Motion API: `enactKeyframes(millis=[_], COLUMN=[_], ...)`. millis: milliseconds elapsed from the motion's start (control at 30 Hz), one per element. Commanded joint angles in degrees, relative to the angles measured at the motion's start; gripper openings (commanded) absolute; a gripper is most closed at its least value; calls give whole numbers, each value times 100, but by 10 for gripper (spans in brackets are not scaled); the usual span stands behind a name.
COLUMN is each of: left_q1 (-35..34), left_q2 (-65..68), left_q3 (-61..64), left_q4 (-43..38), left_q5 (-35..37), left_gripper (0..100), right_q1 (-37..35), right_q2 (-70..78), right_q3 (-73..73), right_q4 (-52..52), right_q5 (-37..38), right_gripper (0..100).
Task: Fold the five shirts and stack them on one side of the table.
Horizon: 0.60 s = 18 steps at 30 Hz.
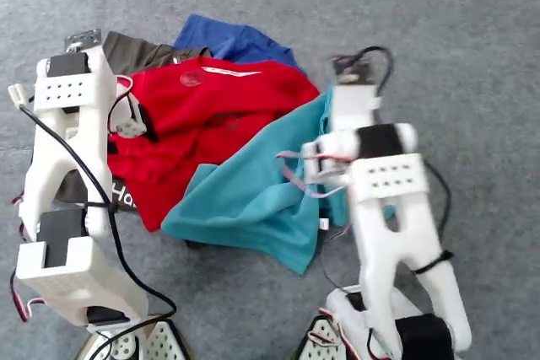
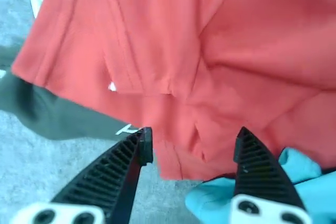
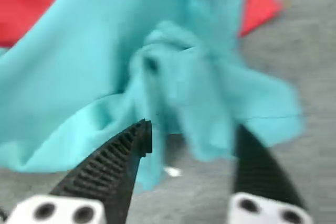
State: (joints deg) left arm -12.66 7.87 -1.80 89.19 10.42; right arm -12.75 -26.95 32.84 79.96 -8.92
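I'm counting 4 shirts lying unfolded in 1 heap mid-table point(image 1: 472, 56): the red shirt point(image 1: 211, 115) is sitting in the middle, the teal shirt point(image 1: 253, 191) is draping over its near corner, and the blue shirt point(image 1: 228, 40) and dark shirt point(image 1: 139, 52) are poking out behind. The left gripper point(image 2: 194, 137) is hanging wide open over the red shirt's edge, gripping nothing. The right gripper point(image 3: 192, 129) is hovering spread apart over a bunched-up bit of teal.

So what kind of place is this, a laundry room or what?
Probably a robotics test bench, not a laundry: a left arm and a right arm stand at a grey cloth-covered table, with a red shirt and a teal shirt heaped on it.
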Motion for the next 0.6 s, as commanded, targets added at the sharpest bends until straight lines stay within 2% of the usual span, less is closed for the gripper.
enactKeyframes(millis=[0, 67, 133, 267, 333, 400, 567], left_q1=[-57, -48, -66, -66, -66, -66, -57], left_q2=[-484, -765, -1099, -1723, -1934, -2040, -2048], left_q3=[330, 725, 1121, 1701, 1780, 1807, 1780], left_q4=[-9, -237, -466, -765, -765, -791, -818], left_q5=[-114, -149, -158, -158, -158, -158, -158], left_gripper=[268, 268, 268, 268, 268, 268, 268], right_q1=[-677, -721, -633, -334, -97, 264, 1670], right_q2=[259, 664, 1103, 1560, 1578, 1508, 1112], right_q3=[215, 462, 567, 92, -207, -523, -1015], right_q4=[-448, -967, -1345, -1029, -580, -237, 185], right_q5=[-484, -519, -501, -185, -18, 202, 1108], right_gripper=[386, 363, 290, 3, 47, 11, 13])
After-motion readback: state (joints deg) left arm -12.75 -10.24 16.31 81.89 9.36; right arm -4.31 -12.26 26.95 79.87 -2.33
